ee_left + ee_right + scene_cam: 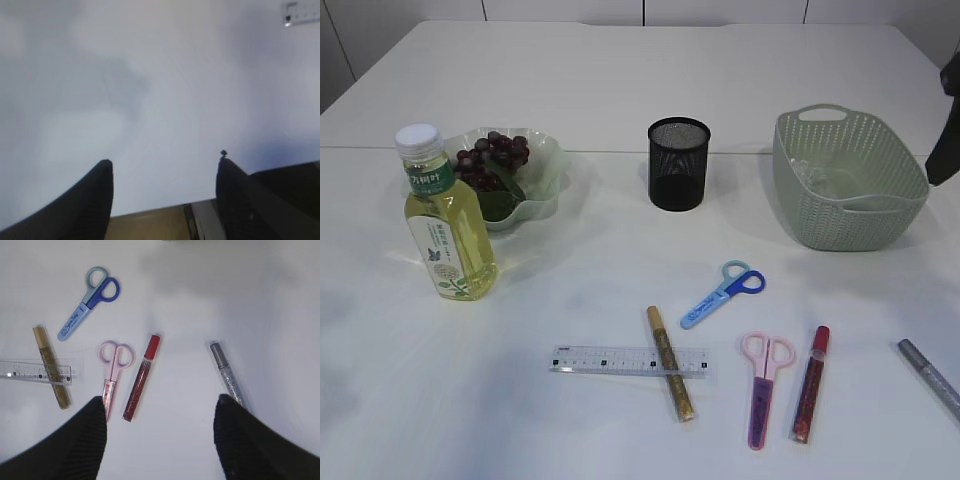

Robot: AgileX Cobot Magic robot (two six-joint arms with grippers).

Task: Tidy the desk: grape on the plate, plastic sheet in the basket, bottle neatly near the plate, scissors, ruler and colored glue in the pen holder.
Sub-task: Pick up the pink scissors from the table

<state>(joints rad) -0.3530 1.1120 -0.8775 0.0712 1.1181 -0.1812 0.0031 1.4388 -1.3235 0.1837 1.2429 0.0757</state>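
Exterior cam: chest height, slanted down at the whole table (620, 90). Left wrist: close, over bare tabletop, ruler (302, 13) end at top right. Right wrist: higher, facing down; shares ruler, scissors and glue sticks with exterior.

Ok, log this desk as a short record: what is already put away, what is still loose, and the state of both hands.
plate: holds grapes
bottle: upright, beside the plate
basket: clear plastic sheet inside
pen holder: upright; nothing sticks out of it
loose on table: ruler over gold glue; blue scissors; pink scissors; red glue; silver glue
left hand: open, holding nothing, above bare table
right hand: open, holding nothing, above the glue tubes
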